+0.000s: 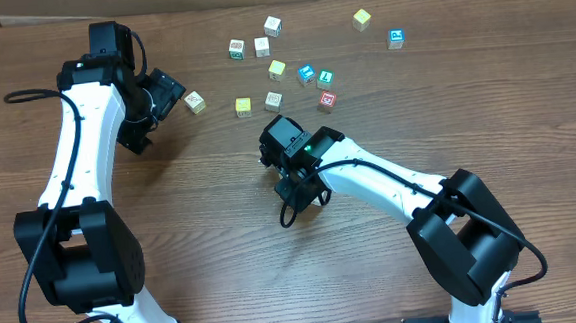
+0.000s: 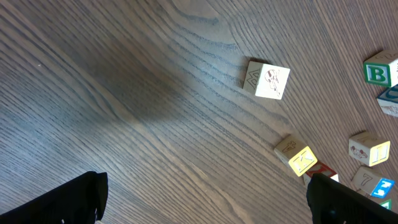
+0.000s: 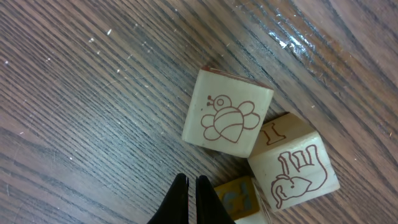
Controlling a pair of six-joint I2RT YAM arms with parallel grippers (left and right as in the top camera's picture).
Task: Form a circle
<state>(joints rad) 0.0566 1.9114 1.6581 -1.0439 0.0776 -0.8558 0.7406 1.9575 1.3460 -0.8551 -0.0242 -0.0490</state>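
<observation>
Wood-grain tabletop is strewn with cubes. The circle is seen as a loose clump beyond the right gripper, whose fingers are pressed together just short of a bee cube. The left gripper is spread wide near a stray cube.
</observation>
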